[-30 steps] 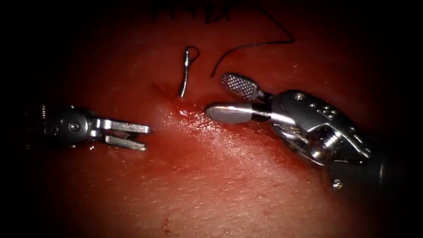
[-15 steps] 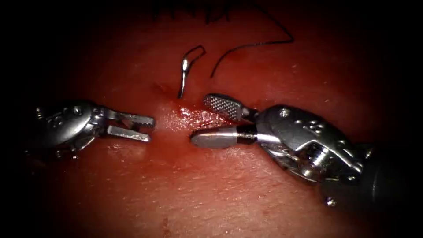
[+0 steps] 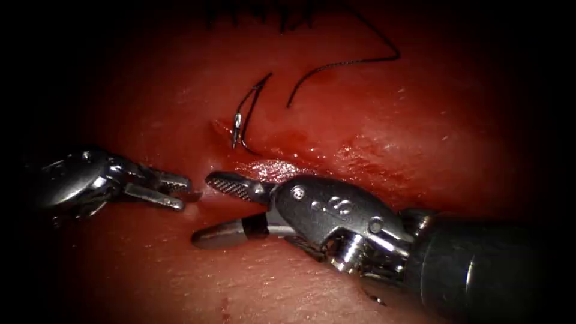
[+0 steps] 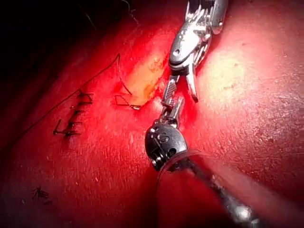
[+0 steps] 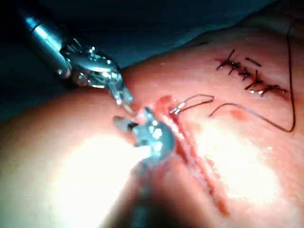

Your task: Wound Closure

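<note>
Status on the closure: partway, not near done. A run of finished stitches (image 5: 249,76) sits at the far end of the cut (image 3: 312,159); in the endoscope view they show as dark ticks at the top edge (image 3: 264,15). The rest of the cut, from there down toward the tools, is open and wet with red fluid (image 3: 282,168), so my read is several bites are left. Needle (image 3: 237,123) is through the tissue, its tip end out at the left tool's jaws: it goes in at the near end of the stitched part, just left of the cut line, swaged end visible with the thread (image 3: 342,60) leaving it, looping up and out to the right. Left tool (image 3: 171,189) is on the left side of the cut, jaws slightly apart, on the needle's tip end. Right tool (image 3: 213,207) comes in from the right and reaches across the cut, jaws wide, holding nothing, lower jaw on or just above the tissue. Tips of the two tools are close, nearly facing each other; the left wrist view shows the same, with the right tool (image 4: 183,90) almost touching the left tool (image 4: 172,110). The right tool sits near the needle but apart from it. Thread is slack, no tension on it.
</note>
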